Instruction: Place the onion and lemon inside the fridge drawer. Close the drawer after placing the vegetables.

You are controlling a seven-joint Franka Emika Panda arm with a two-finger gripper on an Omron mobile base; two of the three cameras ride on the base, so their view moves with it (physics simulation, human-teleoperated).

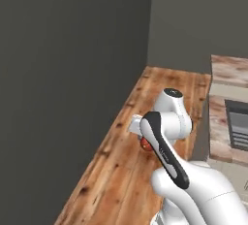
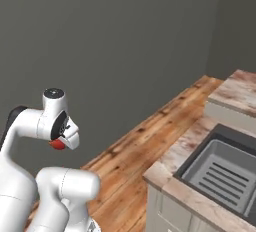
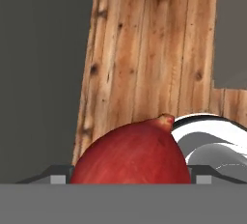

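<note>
1. Between the two dark finger tips at the bottom of the hand view, the onion (image 3: 132,153) is sitting, glossy red with a small pointed tip; the gripper (image 3: 131,179) is closing on it from both sides, jaws standing fairly wide around the ball.
2. From the left base view a sliver of the same red is peeking out behind the dark forearm, and from the right base view it is showing just under the white hand (image 2: 64,132), so the onion is riding in the air and not resting on anything.
3. Below the hand, the wooden floor (image 1: 121,170) is running along the dark grey wall (image 1: 72,73); the load is hanging over bare planks with nothing under it to catch it.
4. Risk one, as a judgement: the onion is round and slick, and the tips seem to be gripping it low, so a quick swing or a jolt from the driving base could be rolling it out onto the floor.
5. Risk two: the arm is folding tightly against its own body, so turning towards the fridge could be knocking the hand against the wall or the counter (image 2: 170,168) edge beside the sink (image 2: 225,173).
6. Neither fridge drawer nor lemon can be placed from these views, so both placings and the closing are pending.
7. Writing: no brand, label or lettering is readable anywhere.
</note>
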